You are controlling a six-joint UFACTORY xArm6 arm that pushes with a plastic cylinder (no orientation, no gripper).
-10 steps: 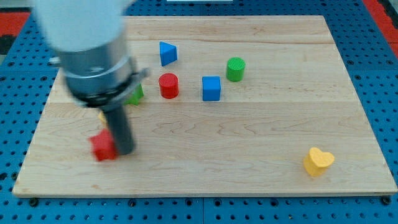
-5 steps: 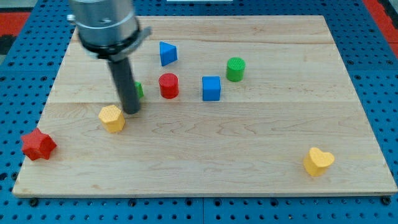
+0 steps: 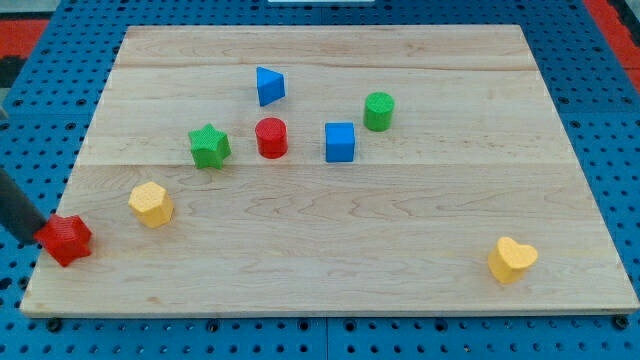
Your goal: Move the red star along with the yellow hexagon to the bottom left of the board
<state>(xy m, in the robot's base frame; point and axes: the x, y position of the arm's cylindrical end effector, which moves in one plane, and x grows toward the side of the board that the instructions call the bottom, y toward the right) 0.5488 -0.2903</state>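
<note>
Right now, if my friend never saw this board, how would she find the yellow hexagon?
Start at the wooden board and go to its left side, near the bottom. Just right of the red star, where my tip is, and below the green star, sits the yellow hexagon. The only other yellow block is a heart, at the view's far right.

Red star (image 3: 66,240), yellow hexagon (image 3: 151,204), green star (image 3: 208,146), red cylinder (image 3: 271,137), blue triangle (image 3: 268,86), blue cube (image 3: 340,142), green cylinder (image 3: 378,111), yellow heart (image 3: 511,259). Pale wood-grain board (image 3: 400,230); blue pegboard (image 3: 625,180) w/ dark holes.
</note>
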